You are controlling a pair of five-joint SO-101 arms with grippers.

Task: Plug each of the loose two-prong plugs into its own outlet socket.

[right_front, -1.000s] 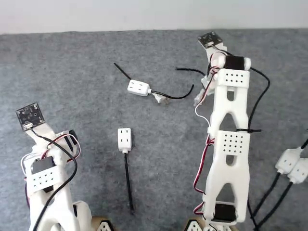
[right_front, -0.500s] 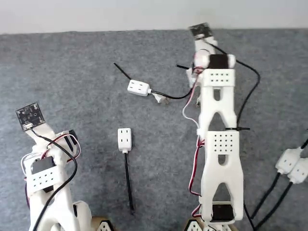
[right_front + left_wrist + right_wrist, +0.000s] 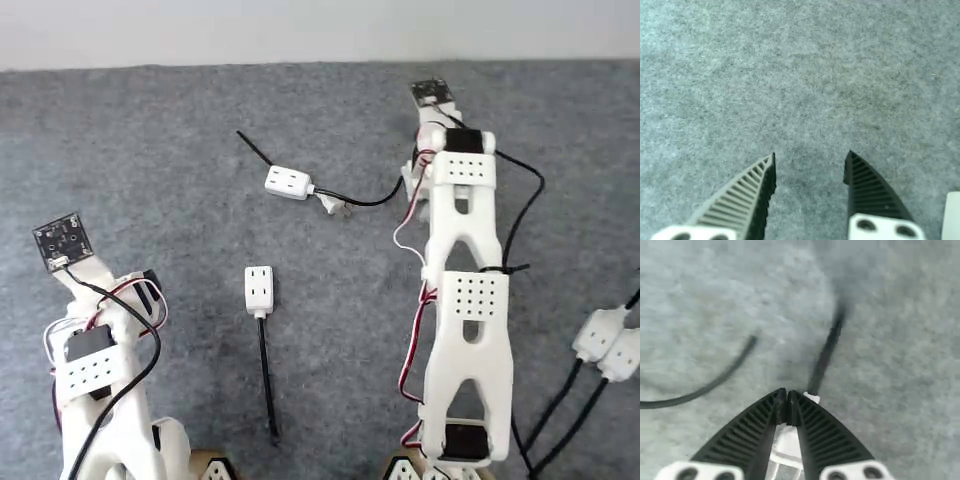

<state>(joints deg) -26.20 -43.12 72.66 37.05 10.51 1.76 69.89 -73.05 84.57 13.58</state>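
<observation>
Left arm (image 3: 95, 370) folded back near its base at the desk's (image 3: 150, 150) near left corner. The left jaws point down at bare grey carpet. They are wide apart and hold nothing. A white edge (image 3: 952, 215) sits at the frame border, can't tell what it is.

Near socket (image 3: 258, 288): white block, slot faces up, lying flat mid-desk between the two arms. Its black cord (image 3: 266, 380) runs straight back toward the bases.

Right edge of the desk: two white connectors (image 3: 605, 340) touching each other, black leads trailing to the near edge.

Right arm (image 3: 470, 300) stretched almost straight out across the desk, wrist at the far side. The right jaws are closed, tips touching, just over a white plug (image 3: 786, 442). Plug's black cable (image 3: 824, 357) leads away from the tips over the carpet. A second black cable (image 3: 705, 386) curves off beside it.

Far socket (image 3: 288, 182): white, flat, slightly tilted, well left of the right wrist. A black cable at each end. A small pale piece (image 3: 335, 207) lies just beside the right-hand cable, too small to identify.
</observation>
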